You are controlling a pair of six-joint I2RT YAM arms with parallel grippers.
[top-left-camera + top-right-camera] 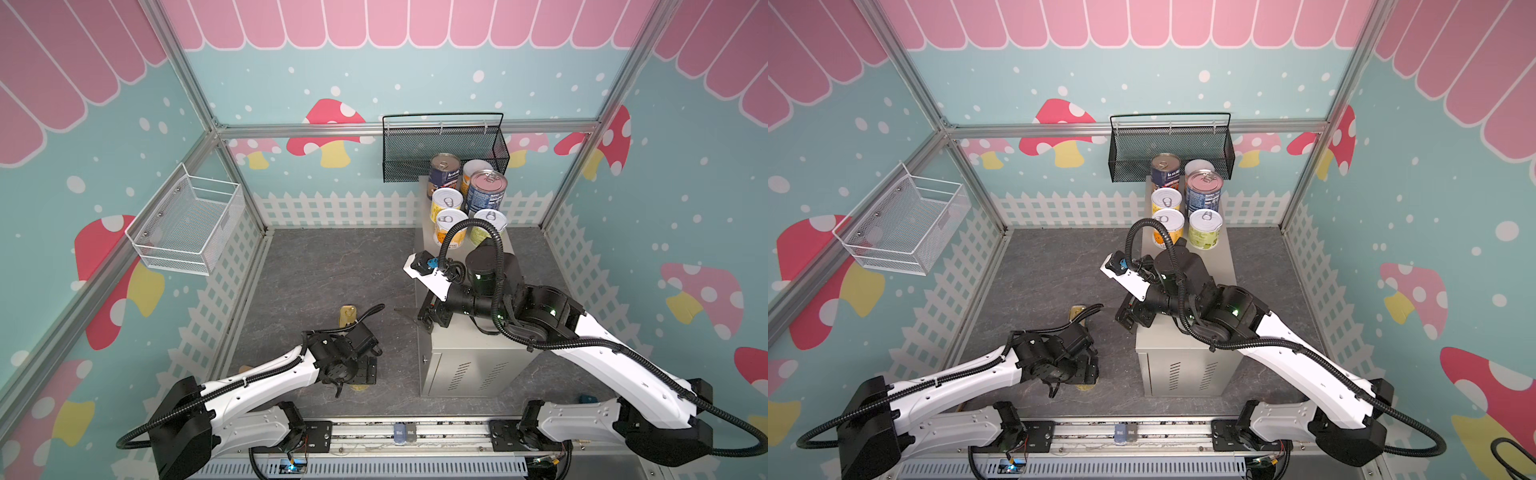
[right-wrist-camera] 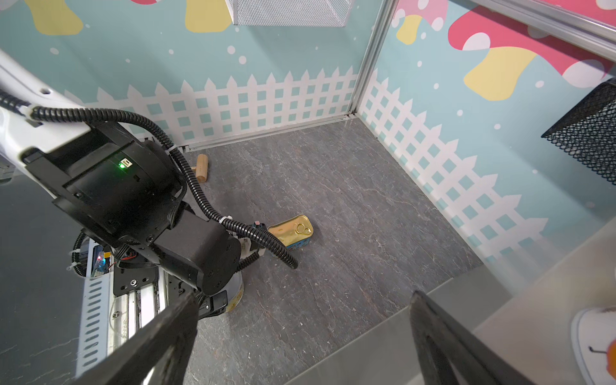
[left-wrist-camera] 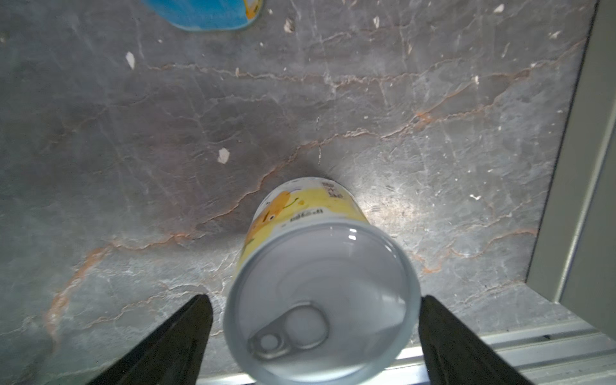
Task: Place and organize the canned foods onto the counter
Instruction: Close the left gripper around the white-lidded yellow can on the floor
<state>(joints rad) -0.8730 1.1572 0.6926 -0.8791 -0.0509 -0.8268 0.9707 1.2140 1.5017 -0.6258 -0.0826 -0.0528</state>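
Nearest me, my left gripper [image 3: 316, 298] hangs over a yellow can [image 3: 320, 263] standing upright on the floor [image 1: 332, 270], close to its front edge. In the left wrist view the can sits between the two fingers [image 3: 186, 330], with a sliver of floor showing on either side. So the jaws are spread and I see no contact with it. In both top views the wrist covers nearly all of that can.

Off by the left wall a mallet [image 2: 201, 168] lies on the floor.

Just beyond my left wrist, the gold tin [image 2: 291, 230] lies flat on the floor, lid and pull tab up. It is apart from the can and well short of the counter [image 1: 449, 357].

My right gripper [image 2: 303, 298] hovers at the near end of the counter, by its left edge. Its jaws are wide apart with nothing between them.

The near half of the counter's top is bare. At its far end six tins stand upright in a tight cluster. Two blue cans [image 1: 444, 170] [image 1: 486, 191] are among them. Four shorter cans with white lids make up the rest: three in front [image 1: 446, 203] [image 1: 451, 226] [image 1: 490, 224] and one at the back [image 1: 476, 166], mostly hidden.

Behind them a black basket [image 1: 444, 145] hangs on the back wall, and a white basket [image 1: 187, 224] hangs on the left wall.
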